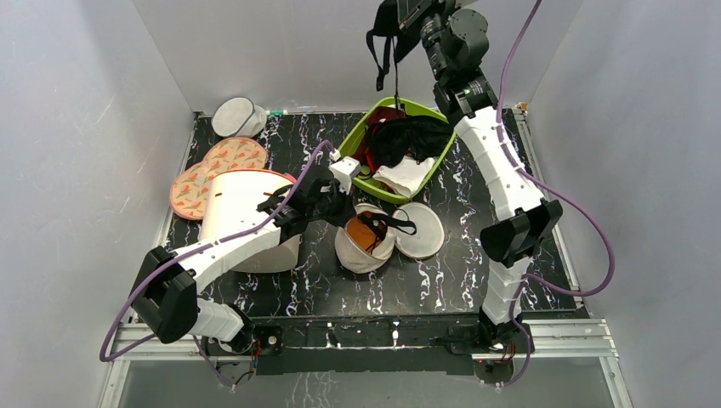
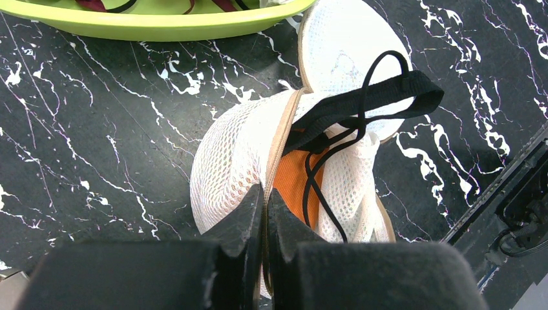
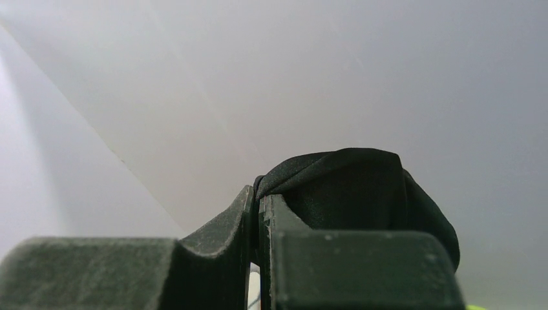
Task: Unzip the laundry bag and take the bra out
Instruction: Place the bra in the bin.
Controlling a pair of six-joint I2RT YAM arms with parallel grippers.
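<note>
The laundry bag lies unzipped at the table's middle, its round lid flipped open to the right. The orange bra sits inside it, and its black straps spill over the lid. My left gripper is shut on the bag's tan zip rim, as the left wrist view shows, with white mesh to its left and the orange cup to its right. My right gripper is raised high at the back, shut on an all-black garment whose straps dangle above the basket.
A green basket with dark red, black and white cloth stands behind the bag. A large cream cylinder with a red rim lies under my left arm. A greyer mesh pouch and patterned flat pads lie at the back left.
</note>
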